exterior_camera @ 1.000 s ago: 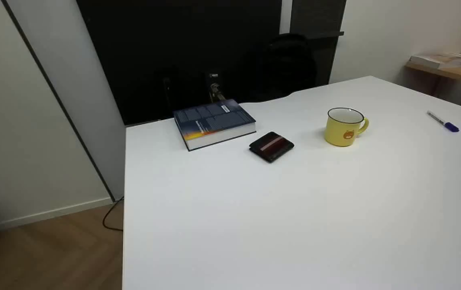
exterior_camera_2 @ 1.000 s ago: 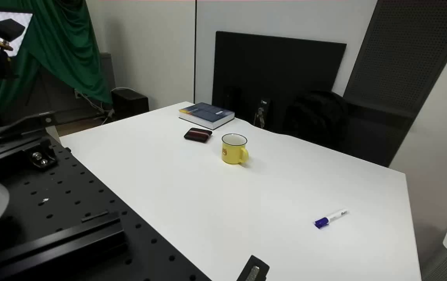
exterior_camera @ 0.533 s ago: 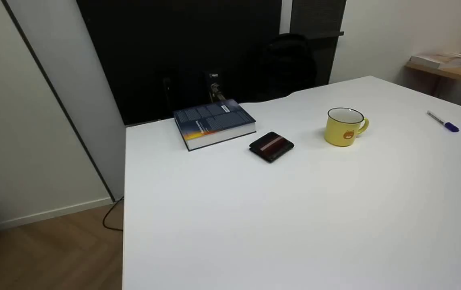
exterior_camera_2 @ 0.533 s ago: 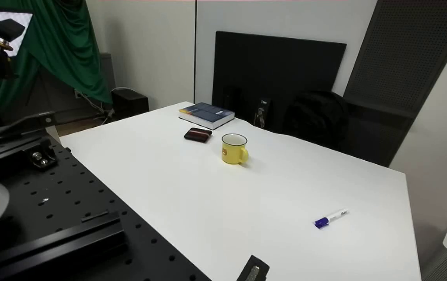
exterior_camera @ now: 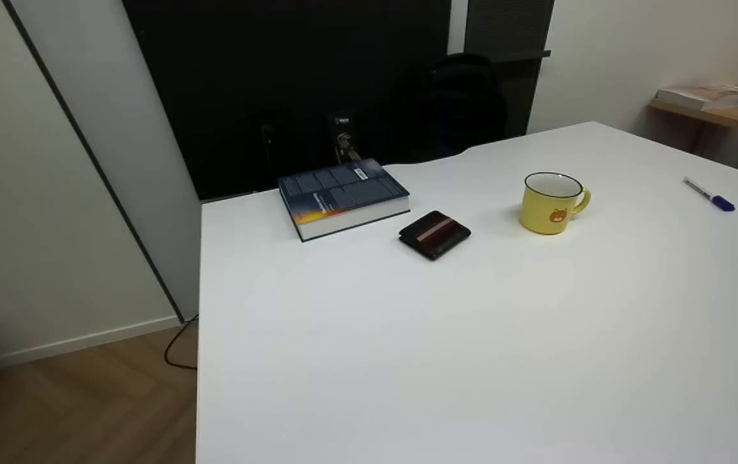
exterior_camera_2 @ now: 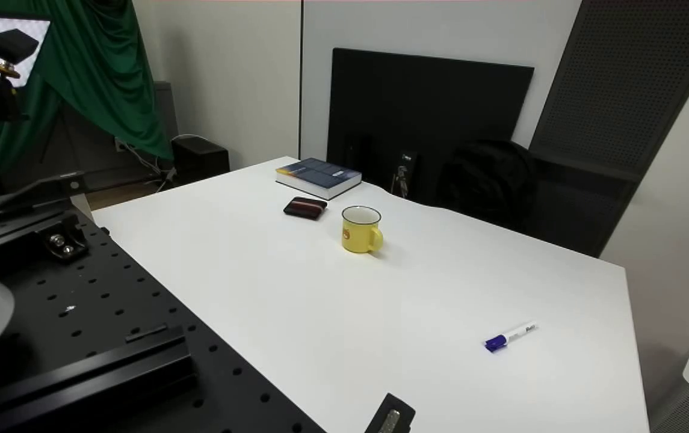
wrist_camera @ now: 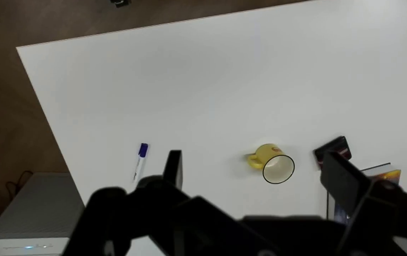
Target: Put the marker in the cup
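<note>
Wrist view: the pincer fills the bottom of the frame, its two fingers spread wide apart; the yellow cup shows beyond them, framed by the gap, its handle toward the left; the marker lies on the white tabletop at lower left of centre, further left than both fingers, its blue end uppermost, well apart from the cup; a dark wallet and a blue book show at lower right, both partly hidden by the pincer; a pale box stands at lower left, a small blue light on its front; in both exterior views the cup stands upright, its mouth up and ringed by a thin dark rim, while the wallet lies between it and the book; in an exterior view the marker lies toward the right edge, in the upper half, its blue end pointing to the lower right; in an exterior view the marker lies at lower right, its blue end pointing to the lower left, with a green curtain hanging at upper left and a black board dotted with holes filling the lower left.
</note>
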